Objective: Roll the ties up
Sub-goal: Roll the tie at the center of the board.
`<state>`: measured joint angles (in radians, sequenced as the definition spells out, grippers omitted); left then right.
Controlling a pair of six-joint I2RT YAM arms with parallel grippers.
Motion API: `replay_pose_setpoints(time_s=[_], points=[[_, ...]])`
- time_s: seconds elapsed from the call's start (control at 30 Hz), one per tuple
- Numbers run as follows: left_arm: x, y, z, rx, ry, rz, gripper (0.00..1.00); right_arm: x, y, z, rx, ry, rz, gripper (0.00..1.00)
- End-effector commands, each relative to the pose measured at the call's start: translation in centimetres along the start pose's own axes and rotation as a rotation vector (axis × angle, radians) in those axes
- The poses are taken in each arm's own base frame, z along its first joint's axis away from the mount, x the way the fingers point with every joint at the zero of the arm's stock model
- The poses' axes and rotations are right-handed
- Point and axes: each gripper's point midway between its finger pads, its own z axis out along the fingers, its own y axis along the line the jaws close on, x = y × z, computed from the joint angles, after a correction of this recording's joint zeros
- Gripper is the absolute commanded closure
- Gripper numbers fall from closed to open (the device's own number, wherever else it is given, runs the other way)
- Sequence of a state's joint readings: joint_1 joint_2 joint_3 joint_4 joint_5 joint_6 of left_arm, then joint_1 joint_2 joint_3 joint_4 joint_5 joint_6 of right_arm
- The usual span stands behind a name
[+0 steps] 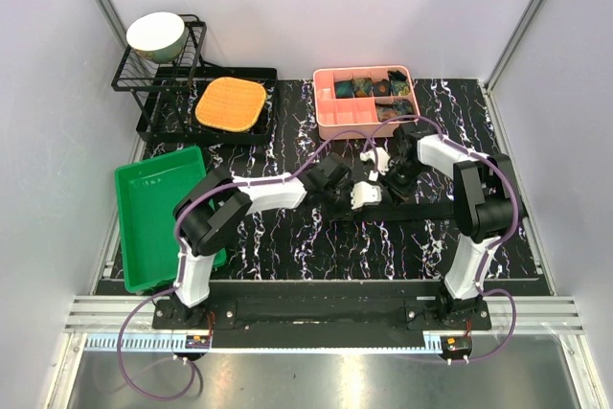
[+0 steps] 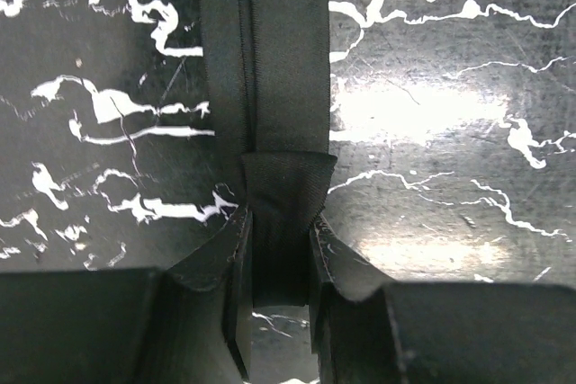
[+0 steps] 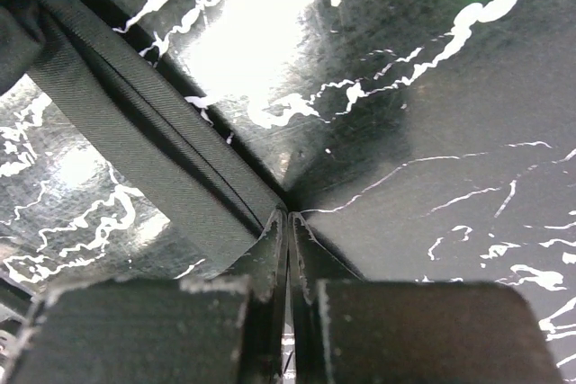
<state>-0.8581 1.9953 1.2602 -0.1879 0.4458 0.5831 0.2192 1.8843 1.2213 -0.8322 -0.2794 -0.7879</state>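
Observation:
A black tie (image 1: 421, 210) lies flat across the marbled table, running toward the right arm's base. In the left wrist view the tie (image 2: 270, 60) stretches away from me, its near end folded over into a short loop. My left gripper (image 2: 279, 222) is shut on that folded end, which bunches between the two fingers. My right gripper (image 3: 289, 215) is shut with its fingertips pressed together, touching down right at the tie's (image 3: 135, 123) right edge; I see no fabric between them. From above, the left gripper (image 1: 359, 196) and right gripper (image 1: 397, 184) sit close together over the tie.
A pink divided box (image 1: 337, 120) at the back holds several rolled patterned ties (image 1: 369, 86). A green tray (image 1: 158, 213) lies at the left. Behind it are a black tray with an orange mat (image 1: 230, 104) and a wire rack holding a bowl (image 1: 156, 35).

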Motion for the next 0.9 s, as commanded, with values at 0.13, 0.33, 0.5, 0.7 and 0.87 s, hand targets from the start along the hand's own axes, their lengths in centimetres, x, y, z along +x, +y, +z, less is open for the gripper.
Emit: replay_pose_setpoints(time_s=[0.13,0.33,0.5,0.7,0.87], points=[[4.2,-0.9,-1.3,-0.097,0.093,-0.232,1.0,3.3,1.7,2.1,-0.078,0.128,0.019,1.0],[1.1,0.3,-2.6,-0.169,-0.042,-0.253,1.0,3.2,1.7,2.2,-0.083,0.133,0.012,1.0],[0.4,1.2,-3.1,-0.214,-0.062,-0.268,1.0,3.2,1.6,2.1,-0.082,0.133,0.007,1.0],[2.0,1.4,-2.3,-0.23,-0.003,-0.302,1.0,3.0,1.7,2.1,-0.091,0.129,0.015,1.0],[4.3,-0.1,-1.7,-0.183,0.074,-0.326,1.0,0.3,0.7,-0.6,-0.106,0.045,0.096,0.96]])
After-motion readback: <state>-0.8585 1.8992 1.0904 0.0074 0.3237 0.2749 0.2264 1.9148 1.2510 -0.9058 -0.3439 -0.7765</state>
